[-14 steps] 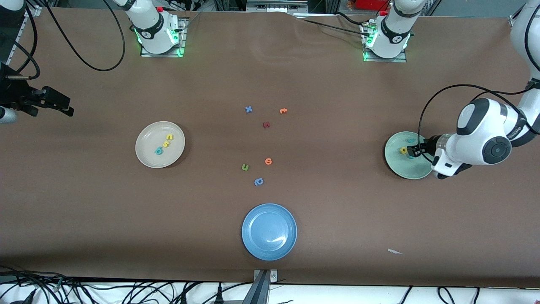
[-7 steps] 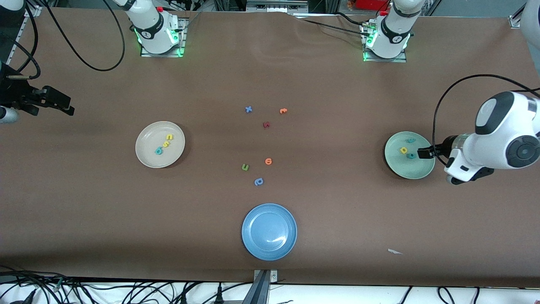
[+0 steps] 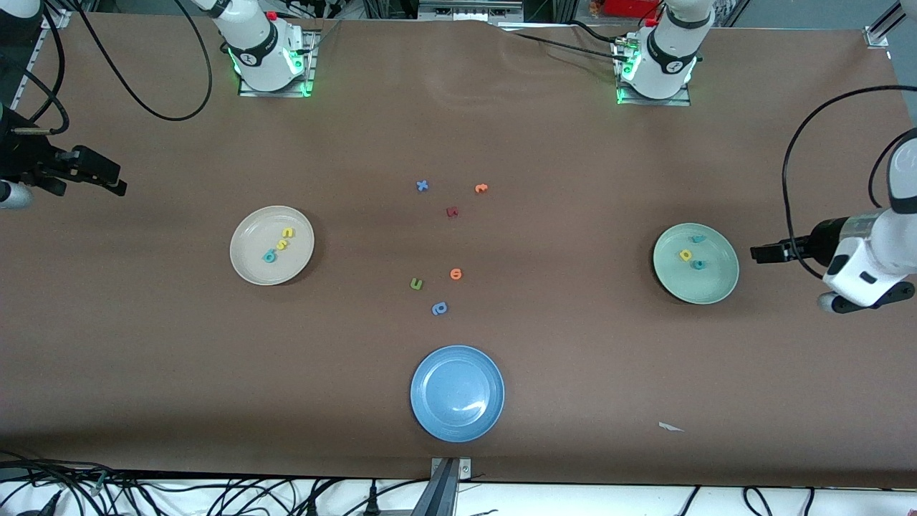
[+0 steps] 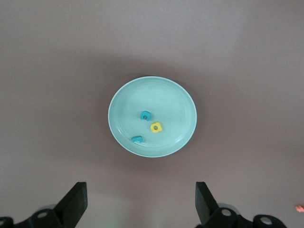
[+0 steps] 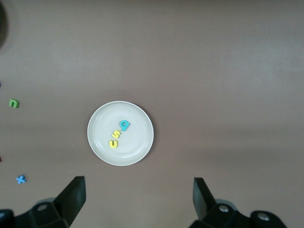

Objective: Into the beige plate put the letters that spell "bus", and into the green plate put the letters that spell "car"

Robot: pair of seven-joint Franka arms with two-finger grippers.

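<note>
At left arm's end of table, left gripper (image 3: 758, 253) hangs spread and empty beside glossy green plate (image 3: 716, 287), holding foam c, a, r (image 3: 685, 254). Right gripper (image 3: 107, 183) waits spread, well apart from beige plate (image 3: 251, 269) with b, u, s (image 3: 281, 244).

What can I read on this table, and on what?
"b", "s", "u": foam letters in the beige plate.
"c", "a", "r": foam letters in the green plate.
Blue "x", green "u": loose on the table.
Other loose letters: too small to read.
No labels or brands are legible.
</note>
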